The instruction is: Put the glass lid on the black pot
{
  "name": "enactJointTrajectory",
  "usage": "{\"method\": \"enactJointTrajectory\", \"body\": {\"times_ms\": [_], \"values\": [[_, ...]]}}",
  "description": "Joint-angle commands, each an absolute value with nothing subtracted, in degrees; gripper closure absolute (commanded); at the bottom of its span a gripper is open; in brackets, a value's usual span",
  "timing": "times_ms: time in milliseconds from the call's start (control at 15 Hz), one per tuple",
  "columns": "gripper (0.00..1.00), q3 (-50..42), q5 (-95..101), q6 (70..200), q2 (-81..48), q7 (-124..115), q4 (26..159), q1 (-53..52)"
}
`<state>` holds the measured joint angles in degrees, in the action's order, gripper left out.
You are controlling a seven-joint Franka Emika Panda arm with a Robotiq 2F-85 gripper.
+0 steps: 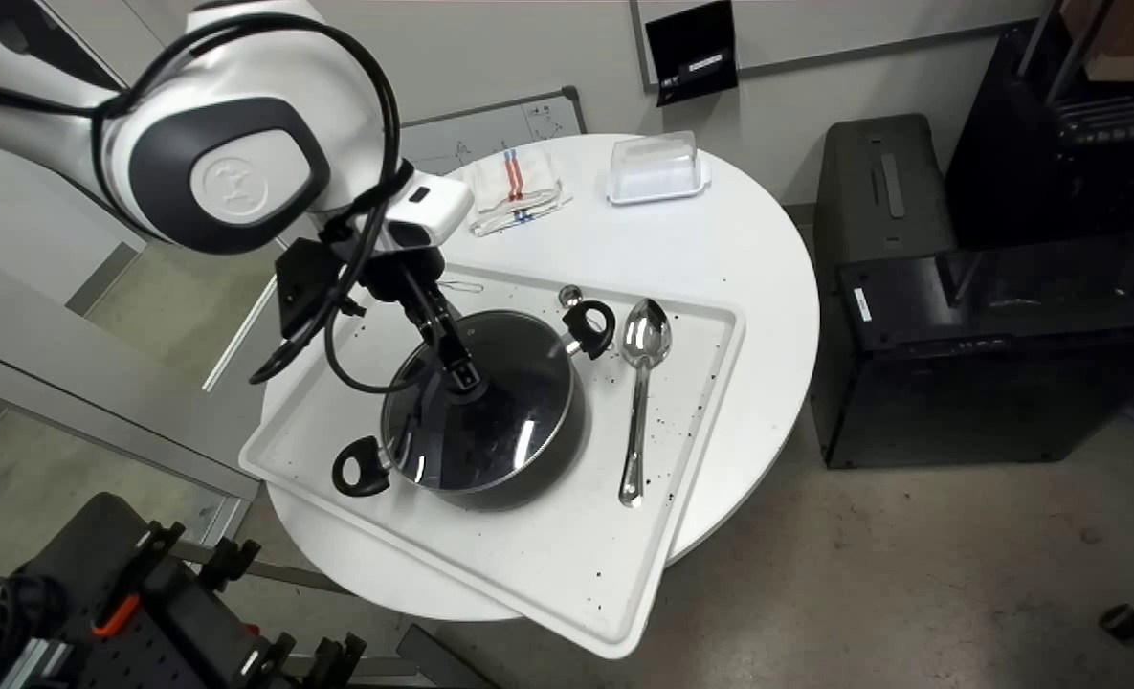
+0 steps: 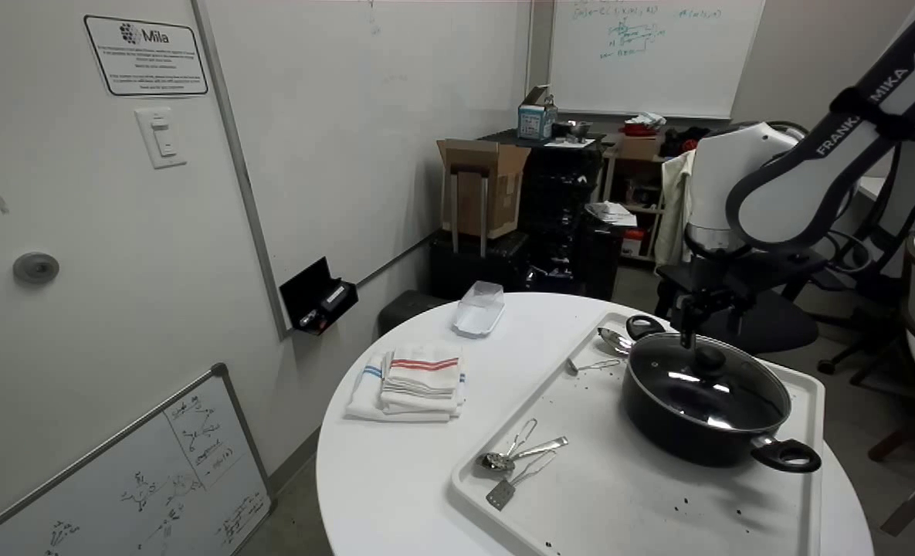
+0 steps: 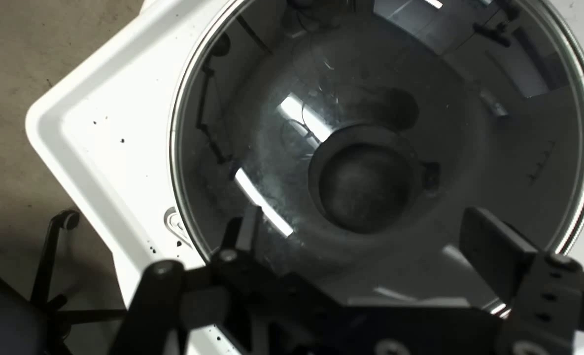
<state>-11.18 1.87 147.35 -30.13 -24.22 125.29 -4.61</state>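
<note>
The glass lid [image 3: 282,197], with a bright metal rim and a round dark knob [image 3: 365,187], rests on the black pot. It also shows in both exterior views [image 1: 519,383] [image 2: 743,394]. The black pot [image 2: 665,425] stands upright on the tray with its two loop handles out to the sides; its wall also shows in an exterior view [image 1: 562,450]. My gripper [image 3: 363,215] is open and empty, low over the lid. Its fingers stand wide apart with the knob ahead of and between them, not clamped. In an exterior view the gripper [image 2: 690,324] hangs close to the knob.
The white tray [image 1: 547,593] sits on a round white table [image 1: 758,287]. A silver spoon [image 1: 637,402] lies beside the pot. Small utensils [image 2: 515,463] lie in a tray corner. Folded towels [image 2: 422,382] and a clear-lidded box [image 2: 479,313] stand beyond the tray.
</note>
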Motion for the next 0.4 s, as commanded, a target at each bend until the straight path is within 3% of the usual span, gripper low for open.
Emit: {"method": "enactJointTrajectory", "body": {"times_ms": [0,333], "values": [[0.0,-12.5,5.0,148.8,-24.9,-25.7,130.1,-6.9],[0.0,-12.4,7.9,149.7,-20.2,-26.3,134.1,-7.7]]}}
